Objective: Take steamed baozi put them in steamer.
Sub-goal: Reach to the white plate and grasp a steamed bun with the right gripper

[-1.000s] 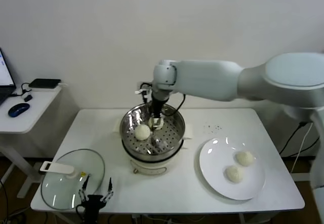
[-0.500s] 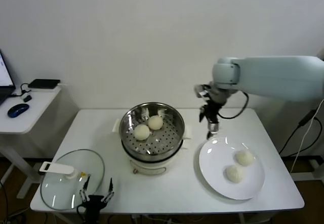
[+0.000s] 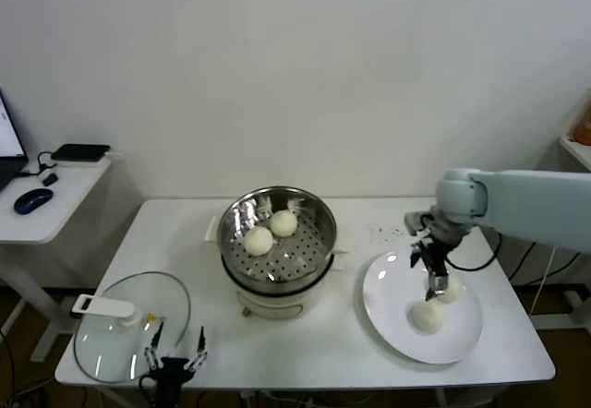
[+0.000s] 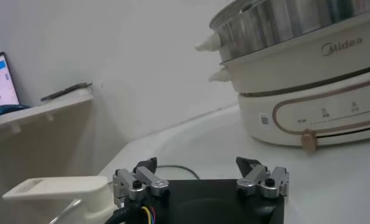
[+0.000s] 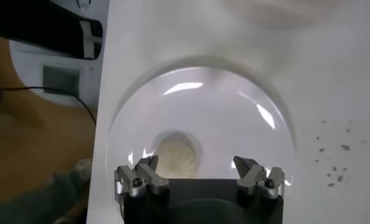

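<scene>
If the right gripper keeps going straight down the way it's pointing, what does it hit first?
Most likely a steamed baozi on the white plate: the open right gripper hangs just above it, though depth is hard to judge.

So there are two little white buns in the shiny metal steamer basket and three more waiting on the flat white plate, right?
Not quite. The shiny metal steamer basket does hold two little white buns, but the head view shows only two on the flat white plate, at and, not three.
</scene>
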Tool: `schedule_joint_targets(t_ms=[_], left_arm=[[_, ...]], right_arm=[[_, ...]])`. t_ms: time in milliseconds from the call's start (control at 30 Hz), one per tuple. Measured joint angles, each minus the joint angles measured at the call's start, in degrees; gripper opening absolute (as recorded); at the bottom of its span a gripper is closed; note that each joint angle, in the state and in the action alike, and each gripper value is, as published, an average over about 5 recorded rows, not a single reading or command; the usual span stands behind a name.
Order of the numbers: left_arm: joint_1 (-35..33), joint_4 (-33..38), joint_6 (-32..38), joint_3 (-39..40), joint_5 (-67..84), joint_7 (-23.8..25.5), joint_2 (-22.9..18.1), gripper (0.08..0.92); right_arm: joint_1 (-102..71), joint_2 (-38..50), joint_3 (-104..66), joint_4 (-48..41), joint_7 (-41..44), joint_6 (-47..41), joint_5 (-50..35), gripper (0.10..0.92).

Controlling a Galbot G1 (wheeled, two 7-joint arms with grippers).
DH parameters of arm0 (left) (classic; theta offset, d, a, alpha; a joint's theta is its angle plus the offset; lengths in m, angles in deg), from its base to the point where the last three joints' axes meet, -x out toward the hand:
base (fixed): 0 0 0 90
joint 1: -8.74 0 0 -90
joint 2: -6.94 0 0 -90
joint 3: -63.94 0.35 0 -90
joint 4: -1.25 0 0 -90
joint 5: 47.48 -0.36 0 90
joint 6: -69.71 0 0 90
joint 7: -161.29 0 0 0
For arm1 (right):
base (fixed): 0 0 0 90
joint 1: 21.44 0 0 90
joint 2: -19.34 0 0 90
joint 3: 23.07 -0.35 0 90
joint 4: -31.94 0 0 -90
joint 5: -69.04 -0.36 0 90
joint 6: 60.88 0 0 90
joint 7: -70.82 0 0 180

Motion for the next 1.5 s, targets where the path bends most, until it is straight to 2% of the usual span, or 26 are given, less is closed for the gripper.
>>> schedule_joint_targets(t_ms=[400,1033,1133,1333,1500], left_arm=[[-0.2,-0.2,0.1,-0.1,-0.3,-0.1,0.0,0.823],[-0.1,-0.3,0.2,0.1,-0.4,-0.1,0.0,0.823],[-0.1,-0.3,0.2,0.1,-0.4,-0.1,0.0,0.823],[0.0,-0.2,0.2,0.0,-0.4,-0.1,0.0,0.823],[0.0,-0.2,0.2,0.0,-0.5,-0.1,0.0,0.823]], right_arm=[[-9.5,2.4,-5.7,-1.3,-1.9,-0.9,5.6,0.823],[-12.3,3.6,-6.9,-1.5,-2.8,-1.6,8.6,0.82],[-12.4,3.7,-7.0,-1.8,-2.8,-1.6,8.9,0.796],[-12.6,3.6,-7.3,-2.0,-2.8,-1.6,9.3,0.671],[-12.6,3.6,-7.6,-2.0,-2.8,-1.6,9.4,0.631]])
